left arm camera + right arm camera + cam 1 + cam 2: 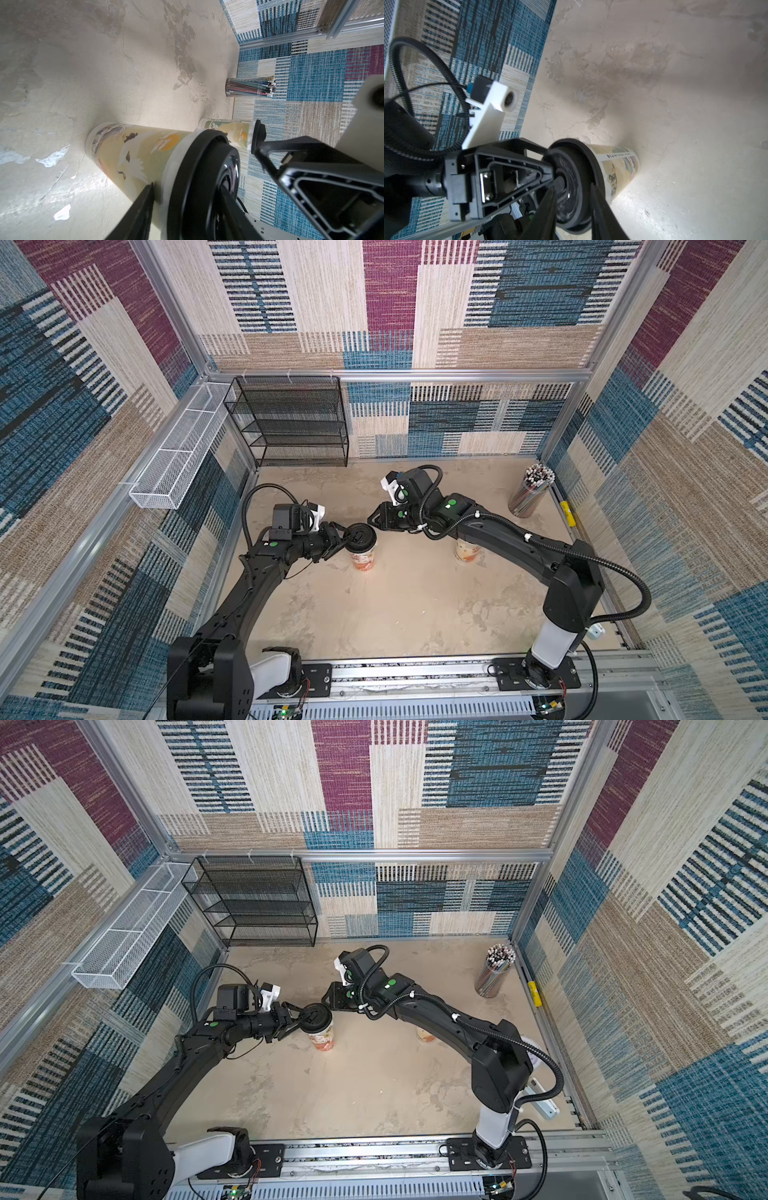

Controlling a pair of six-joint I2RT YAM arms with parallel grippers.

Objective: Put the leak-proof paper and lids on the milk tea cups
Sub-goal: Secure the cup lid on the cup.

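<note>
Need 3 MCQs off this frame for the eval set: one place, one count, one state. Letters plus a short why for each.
1. Where on the table is the straw tumbler?
A. far right corner
B. near left corner
C. centre

2. How many paper cups stand on it?
A. one
B. two
C. three

3. The left cup is:
A. open-mouthed
B. capped by a black lid
C. lying on its side

Key:
1 A, it stands where the far and right walls meet in both top views.
2 B, the left wrist view shows both, one behind the other.
3 B, the cup is upright with the lid on its mouth, and a whitish film edge shows under the lid.
</note>
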